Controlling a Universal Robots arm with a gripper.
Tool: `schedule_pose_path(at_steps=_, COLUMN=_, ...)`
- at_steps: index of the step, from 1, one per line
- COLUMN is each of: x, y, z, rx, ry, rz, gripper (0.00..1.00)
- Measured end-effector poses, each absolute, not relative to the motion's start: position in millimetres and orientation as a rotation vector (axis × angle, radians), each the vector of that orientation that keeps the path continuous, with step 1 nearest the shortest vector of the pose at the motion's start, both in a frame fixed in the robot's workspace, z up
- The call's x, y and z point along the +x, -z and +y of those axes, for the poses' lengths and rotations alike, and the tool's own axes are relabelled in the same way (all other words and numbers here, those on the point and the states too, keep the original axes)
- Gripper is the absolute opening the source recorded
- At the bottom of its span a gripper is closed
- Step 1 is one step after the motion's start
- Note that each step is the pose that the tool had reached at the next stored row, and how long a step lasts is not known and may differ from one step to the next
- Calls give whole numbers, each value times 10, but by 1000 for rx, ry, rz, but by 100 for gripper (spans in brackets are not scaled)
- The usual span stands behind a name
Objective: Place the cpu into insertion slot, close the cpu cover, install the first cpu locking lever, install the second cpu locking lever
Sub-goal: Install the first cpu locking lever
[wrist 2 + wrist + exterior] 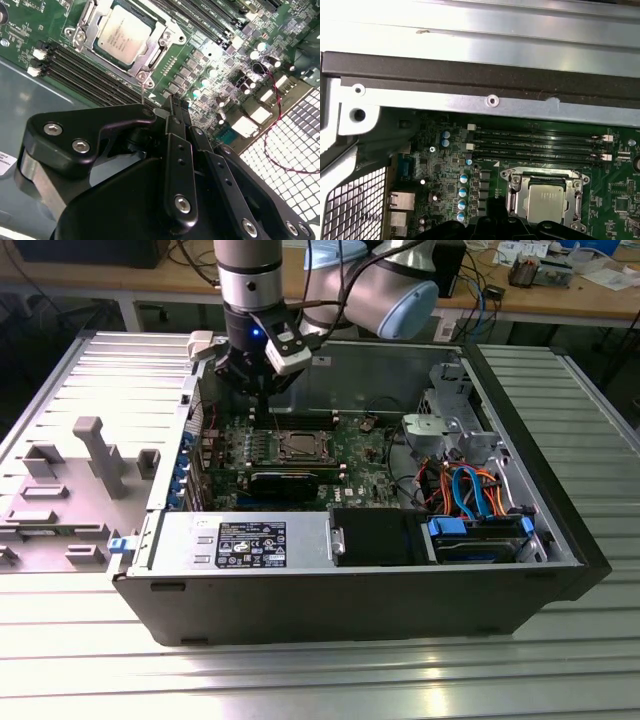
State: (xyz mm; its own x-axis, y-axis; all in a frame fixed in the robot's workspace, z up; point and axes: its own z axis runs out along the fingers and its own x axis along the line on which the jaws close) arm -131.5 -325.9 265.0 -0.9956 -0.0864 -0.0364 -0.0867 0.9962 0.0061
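Clenched fingers [178, 150] hover inside an open computer case [350, 610] on a ribbed metal tabletop [300, 680]. The cpu [121, 32] sits framed by its cover [161, 42] just beyond them. A cluttered wooden bench [560, 300] stands behind.

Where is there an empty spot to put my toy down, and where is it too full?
The ribbed metal table is bare along the near side of the computer case, and again at the exterior view's right of it. It is crowded on the green circuit board below the gripper and among the orange and blue cables.
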Motion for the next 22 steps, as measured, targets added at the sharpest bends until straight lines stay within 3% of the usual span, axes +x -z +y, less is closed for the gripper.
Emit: schedule_pose_path(at_steps=22, x=-1144, y=-2650, z=-3100, rx=-121, ry=1, rz=3119, gripper=11)
